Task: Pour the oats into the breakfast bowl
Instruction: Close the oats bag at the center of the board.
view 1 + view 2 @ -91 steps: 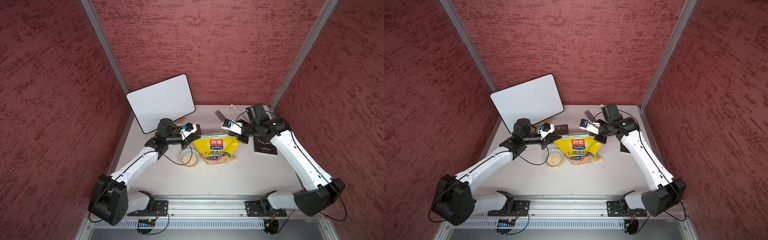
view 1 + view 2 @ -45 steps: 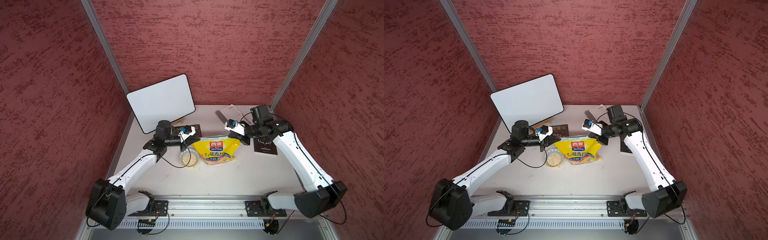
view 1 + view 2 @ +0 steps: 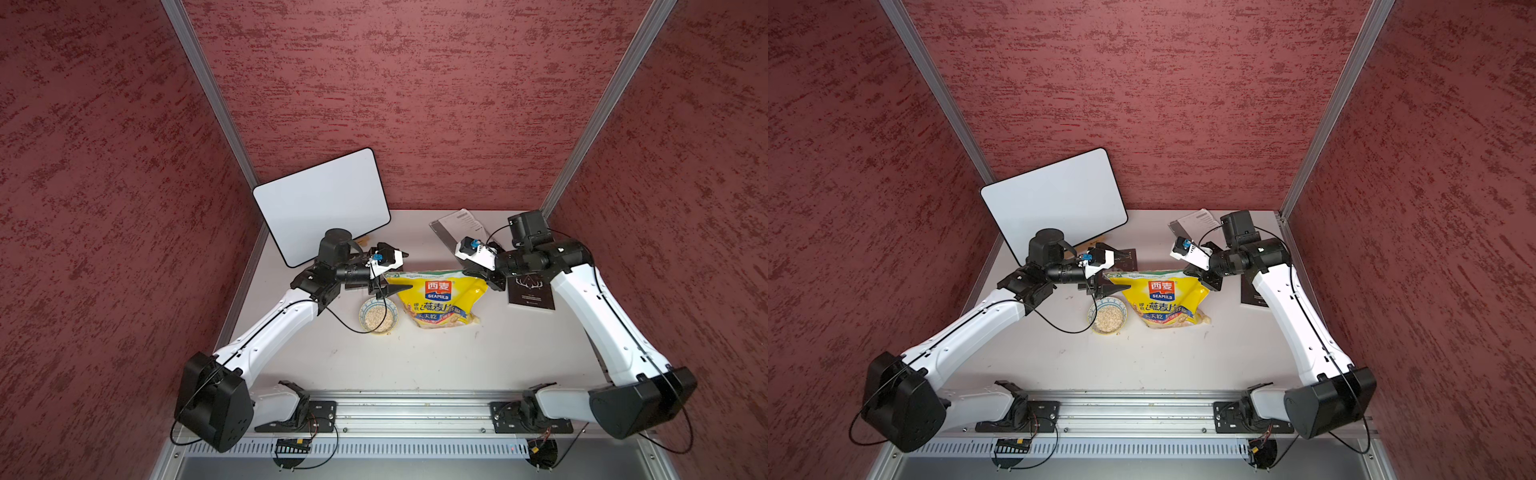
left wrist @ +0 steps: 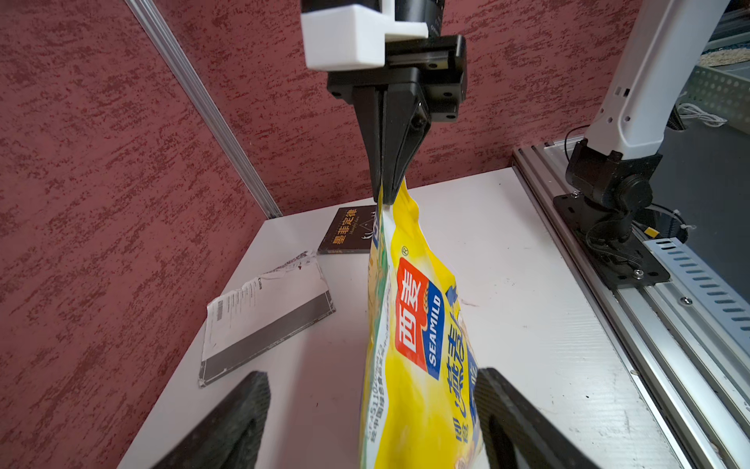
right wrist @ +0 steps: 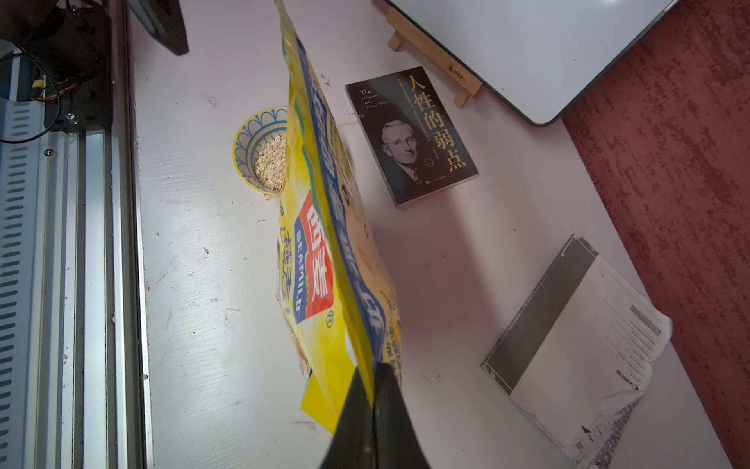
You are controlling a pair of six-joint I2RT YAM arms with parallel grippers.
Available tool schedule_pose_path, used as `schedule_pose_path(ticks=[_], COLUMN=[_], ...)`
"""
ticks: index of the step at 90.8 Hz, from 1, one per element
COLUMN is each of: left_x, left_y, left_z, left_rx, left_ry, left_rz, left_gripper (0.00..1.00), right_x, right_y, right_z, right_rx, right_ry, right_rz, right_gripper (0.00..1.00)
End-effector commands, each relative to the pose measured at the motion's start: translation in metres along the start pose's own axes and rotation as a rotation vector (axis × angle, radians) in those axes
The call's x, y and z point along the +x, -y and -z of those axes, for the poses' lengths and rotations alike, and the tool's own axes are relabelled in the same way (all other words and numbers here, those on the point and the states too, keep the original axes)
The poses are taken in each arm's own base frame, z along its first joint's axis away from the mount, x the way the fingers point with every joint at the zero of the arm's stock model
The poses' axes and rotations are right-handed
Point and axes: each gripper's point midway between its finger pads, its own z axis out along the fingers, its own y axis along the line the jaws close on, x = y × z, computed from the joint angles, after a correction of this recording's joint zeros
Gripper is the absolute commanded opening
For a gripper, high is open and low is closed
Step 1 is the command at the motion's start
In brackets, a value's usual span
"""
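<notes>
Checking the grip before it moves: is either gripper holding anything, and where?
The right gripper pinches the oat bag by a top corner. The left gripper stands open astride the bag, holding nothing.

The oat bag (image 5: 320,227) hides half of the breakfast bowl (image 5: 247,142) in the right wrist view; the whiteboard (image 5: 527,44) there runs off the picture's edge

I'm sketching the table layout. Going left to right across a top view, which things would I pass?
Whiteboard → bowl → bag → black book. The paper-wrapped box behind the bag is left out, since it overlaps the bag sideways.
</notes>
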Motion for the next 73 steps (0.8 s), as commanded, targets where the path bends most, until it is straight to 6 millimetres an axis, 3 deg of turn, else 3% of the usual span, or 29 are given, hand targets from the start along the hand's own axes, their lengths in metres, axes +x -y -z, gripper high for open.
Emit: schedule_pose_path(ticks=[1, 19, 30, 49, 54, 59, 73], left_x=[0.009, 0.016, 0.017, 0.020, 0.019, 0.017, 0.012], left_y=[-0.003, -0.005, -0.005, -0.004, -0.004, -0.002, -0.002], left_z=[-0.014, -0.034, -0.042, -0.046, -0.045, -0.044, -0.042], left_rx=[0.032, 0.095, 0.123, 0.139, 0.137, 0.135, 0.125], left_ry=[-0.050, -0.083, -0.094, -0.114, -0.111, -0.104, -0.088], left_rz=[-0.013, -0.013, -0.005, 0.001, -0.002, -0.007, -0.009], left_gripper=[0.81, 0.68, 0.55, 0.07, 0.00, 0.00, 0.00], right_x=[-0.012, -0.011, -0.011, -0.015, -0.017, -0.021, -0.030], right_y=[-0.003, -0.004, -0.004, -0.006, -0.007, -0.008, -0.015], right_z=[0.006, 0.005, 0.005, 0.006, 0.006, 0.006, -0.002], right_rx=[0.005, 0.003, 0.001, -0.004, -0.009, -0.009, -0.036], right_ry=[0.064, 0.069, 0.073, 0.095, 0.106, 0.117, 0.121], right_rz=[0.021, 0.012, 0.004, -0.001, -0.004, -0.002, 0.033], right_gripper=[0.00, 0.00, 0.00, 0.00, 0.07, 0.20, 0.39])
